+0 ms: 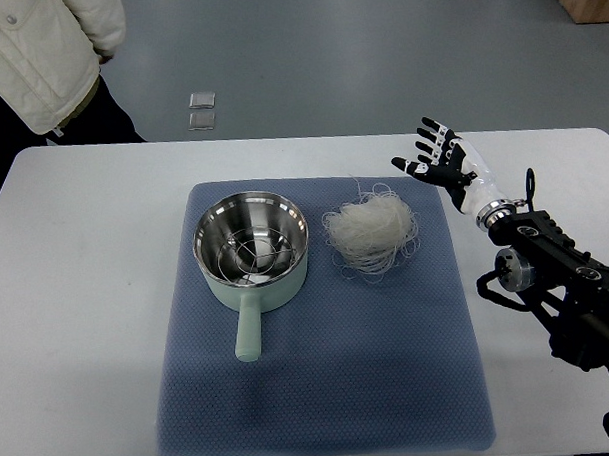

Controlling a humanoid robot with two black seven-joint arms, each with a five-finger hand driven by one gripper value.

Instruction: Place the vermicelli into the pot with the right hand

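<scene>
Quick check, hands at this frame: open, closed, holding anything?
Right hand: open, fingers spread, holding nothing, off to the right of the vermicelli.
Left hand: not in view.

**White bench, blue mat in the middle**

Here's the bench (93, 281), white with rounded far corners, stretching almost edge to edge across the view. Lying flat on it, right in the centre, is a blue-grey mat (380, 371) with a fine textured weave, its near edge running close to the bench's near edge. Bare white surface shows to the left, to the right and along the far side of the mat.
</scene>
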